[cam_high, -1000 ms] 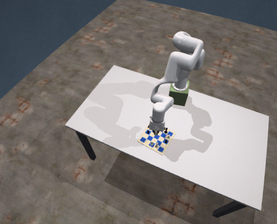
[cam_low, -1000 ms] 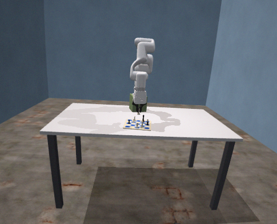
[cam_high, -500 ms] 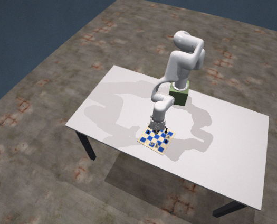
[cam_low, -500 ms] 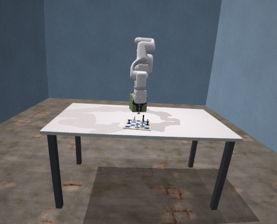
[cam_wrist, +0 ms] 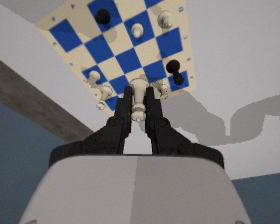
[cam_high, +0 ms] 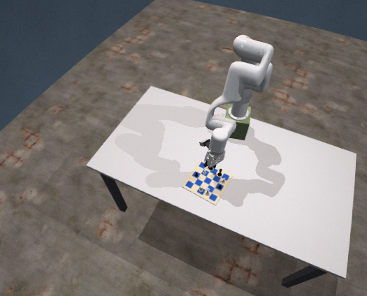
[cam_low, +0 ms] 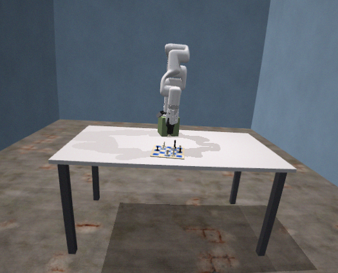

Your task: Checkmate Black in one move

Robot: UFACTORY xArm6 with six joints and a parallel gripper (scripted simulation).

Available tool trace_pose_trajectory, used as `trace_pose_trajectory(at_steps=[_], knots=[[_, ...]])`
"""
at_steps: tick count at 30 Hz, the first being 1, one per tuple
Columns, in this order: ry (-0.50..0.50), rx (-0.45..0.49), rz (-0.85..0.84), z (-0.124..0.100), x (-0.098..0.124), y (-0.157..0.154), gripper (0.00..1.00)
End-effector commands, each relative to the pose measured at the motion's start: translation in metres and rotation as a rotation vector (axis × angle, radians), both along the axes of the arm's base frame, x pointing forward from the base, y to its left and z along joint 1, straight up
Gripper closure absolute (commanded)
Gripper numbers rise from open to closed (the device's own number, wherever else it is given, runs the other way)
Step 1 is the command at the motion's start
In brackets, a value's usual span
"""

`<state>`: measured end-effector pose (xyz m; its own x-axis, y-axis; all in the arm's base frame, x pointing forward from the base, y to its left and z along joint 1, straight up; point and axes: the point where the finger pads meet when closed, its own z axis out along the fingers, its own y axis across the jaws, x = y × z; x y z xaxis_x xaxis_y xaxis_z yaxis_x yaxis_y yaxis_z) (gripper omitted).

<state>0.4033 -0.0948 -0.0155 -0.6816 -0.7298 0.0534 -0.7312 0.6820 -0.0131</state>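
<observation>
A small chessboard (cam_high: 188, 184) (cam_low: 158, 156) (cam_wrist: 99, 47) with blue and cream squares lies on the white table (cam_high: 286, 195) (cam_low: 109, 145). My gripper (cam_high: 210, 164) (cam_low: 169, 129) (cam_wrist: 138, 97) is shut on a white chess piece (cam_wrist: 138, 106) and holds it upright, lifted above the board's edge nearest the arm's base. I cannot tell which kind of piece it is. Black pieces (cam_high: 220, 171) (cam_wrist: 103, 17) (cam_wrist: 173, 65) and white pieces (cam_high: 205, 172) (cam_wrist: 137, 30) (cam_wrist: 165, 19) stand upright on the board.
The arm stands on a green block (cam_high: 241, 127) (cam_low: 162, 127) at the table's back edge, just behind the board. The table's front edge (cam_low: 167, 167) runs close to the board.
</observation>
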Motion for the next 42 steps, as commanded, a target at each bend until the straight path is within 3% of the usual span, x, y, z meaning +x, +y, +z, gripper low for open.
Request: trace_pose_trajectory(at_steps=[1,5,18,27,42], knots=[[-0.013,0.034,0.277,0.002,-0.013,0.004,1.00],[-0.018,0.052,0.432,0.002,-0.014,0.005,1.00],[-0.018,0.052,0.432,0.001,-0.014,0.005,1.00],[-0.018,0.053,0.433,-0.012,-0.014,0.005,1.00],[-0.018,0.053,0.433,-0.078,-0.015,0.004,1.00]])
